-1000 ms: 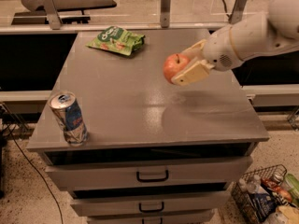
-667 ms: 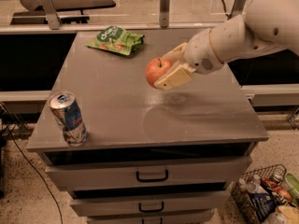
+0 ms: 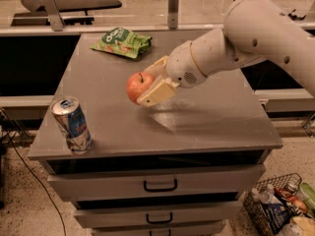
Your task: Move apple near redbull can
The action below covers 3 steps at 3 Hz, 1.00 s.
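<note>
The hand [image 3: 145, 84], clamped on the apple [image 3: 135, 85], has carried it leftward from right of the worktop's [image 3: 211, 127] centre to above mid-worktop, closer to the redbull can [image 3: 72, 125] at the front-left corner, though not yet near.

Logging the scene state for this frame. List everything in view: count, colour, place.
apple: 1, red-orange, held off the top, over its middle
redbull can: 1, silver and blue, standing at the front-left corner of the top, apart from the apple
snack bag: 1, green, lying flat at the back of the top, left of centre
cabinet: 1, grey top
drawers: at least 2, grey with dark handles, on the cabinet front
wire basket: 1, dark wire, on the floor at the lower right, holding mixed items
arm: 1, white, reaching in from the right
gripper: 1, cream, over mid-top, jaws shut on the apple
</note>
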{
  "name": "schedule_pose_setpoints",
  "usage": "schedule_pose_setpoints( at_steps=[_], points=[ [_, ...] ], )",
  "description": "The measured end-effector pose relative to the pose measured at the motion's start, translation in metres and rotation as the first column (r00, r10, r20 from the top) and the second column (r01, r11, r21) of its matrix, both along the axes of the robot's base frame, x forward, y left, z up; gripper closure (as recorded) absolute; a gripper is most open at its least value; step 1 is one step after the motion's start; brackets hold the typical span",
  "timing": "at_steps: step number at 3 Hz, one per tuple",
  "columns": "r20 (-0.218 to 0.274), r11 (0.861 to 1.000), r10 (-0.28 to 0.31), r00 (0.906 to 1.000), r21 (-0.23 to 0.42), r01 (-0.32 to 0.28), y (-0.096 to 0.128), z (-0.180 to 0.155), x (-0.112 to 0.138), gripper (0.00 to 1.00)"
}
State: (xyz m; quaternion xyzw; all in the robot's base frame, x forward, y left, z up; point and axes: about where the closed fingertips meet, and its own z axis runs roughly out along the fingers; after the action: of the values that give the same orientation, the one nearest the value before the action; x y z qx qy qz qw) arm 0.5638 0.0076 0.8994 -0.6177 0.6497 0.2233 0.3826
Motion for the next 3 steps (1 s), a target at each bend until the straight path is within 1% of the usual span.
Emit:
schedule_pose_setpoints(
  at_steps=[1,2,3],
  points=[
    [-0.018,0.996,0.08,0.9966,0.039,-0.08,0.029,0.002,-0.019,1.0],
    [-0.043,0.986,0.153,0.9873,0.077,-0.149,0.053,-0.001,-0.041,1.0],
    [-0.064,0.977,0.197,0.9783,0.093,-0.191,0.07,-0.01,-0.058,0.82]
  ],
)
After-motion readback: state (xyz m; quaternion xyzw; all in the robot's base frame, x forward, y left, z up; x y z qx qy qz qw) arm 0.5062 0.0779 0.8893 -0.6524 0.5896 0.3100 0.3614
